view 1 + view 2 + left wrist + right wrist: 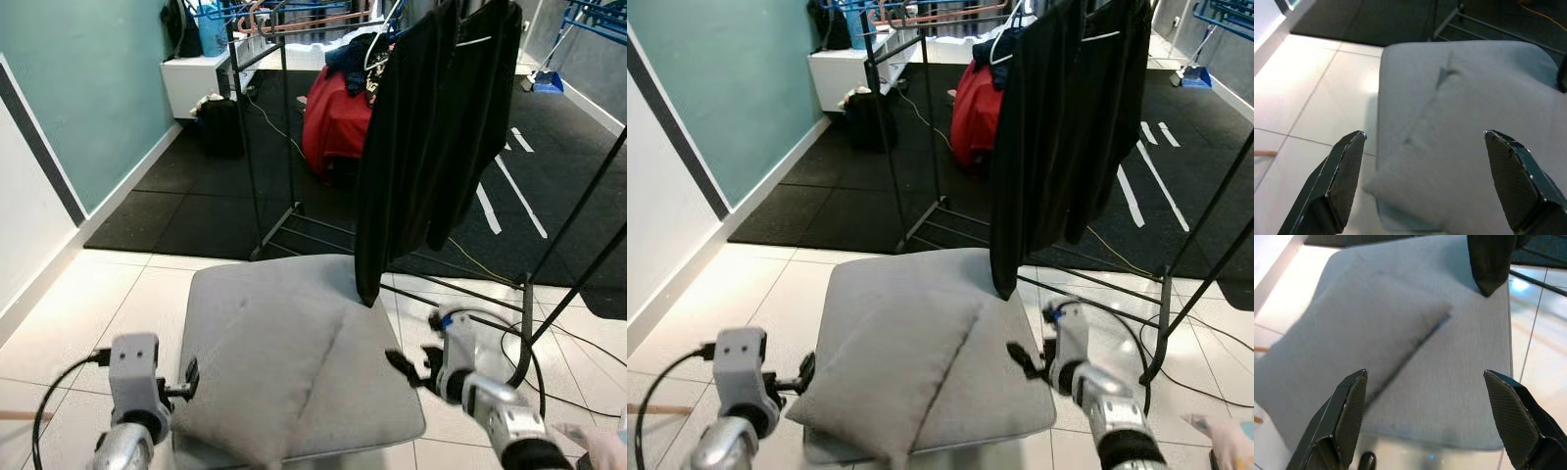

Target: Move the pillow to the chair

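A grey pillow lies on the grey seat of a chair, its near corner hanging over the seat's front edge. My left gripper is at the pillow's left side, open, with the pillow in front of its two fingers. My right gripper is at the seat's right edge, open, and looks across the pillow and the seat. Neither gripper holds anything.
A black clothes rack with dark garments stands right behind the chair; one garment hangs down to the seat's back edge. Cables lie on the white tiles at right. A red bag sits on the dark mat behind.
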